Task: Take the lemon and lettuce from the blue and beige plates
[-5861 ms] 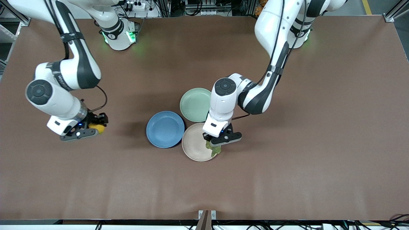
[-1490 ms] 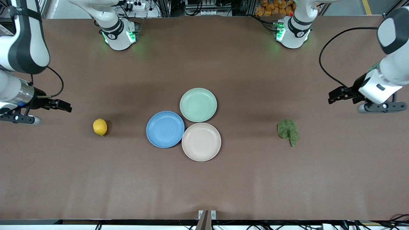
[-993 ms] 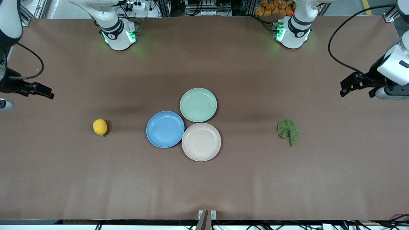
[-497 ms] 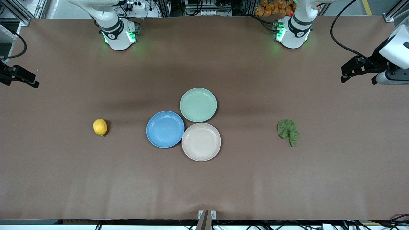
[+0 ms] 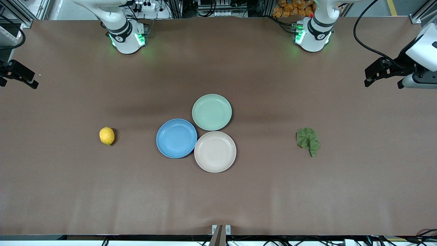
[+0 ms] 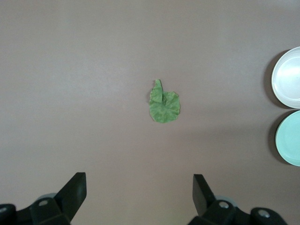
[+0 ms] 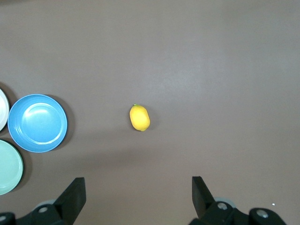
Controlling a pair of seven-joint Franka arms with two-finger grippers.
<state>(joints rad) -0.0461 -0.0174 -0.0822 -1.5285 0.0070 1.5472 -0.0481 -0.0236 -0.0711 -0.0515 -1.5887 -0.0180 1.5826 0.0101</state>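
- Two items already lie off their plates on the bare table (image 5: 218,205): the lemon (image 5: 107,135) toward the right arm's end, the lettuce (image 5: 308,140) toward the left arm's end.
- Blue plate (image 5: 176,138) and beige plate (image 5: 215,151) sit touching at the table's middle, both bare, with a mint-green plate (image 5: 211,112) just beside them, farther from the front camera.
- Left gripper (image 5: 384,71) hangs over the table's edge at the left arm's end, jaws spread wide and holding nothing; the lettuce lies well apart from it, toward the middle and nearer the front camera.
- Right gripper (image 5: 17,73) sits at the opposite end's edge — only partly in the front view, but its wrist view shows both fingers (image 7: 72,197) parted and nothing between them.
- Each arm is the nearer one to its own item: the lemon's long axis runs roughly toward the front camera, and the lettuce's stem points that way too.
- Judging by the layout, the picking looks done — any further move would be a retreat, though that is only a guess.
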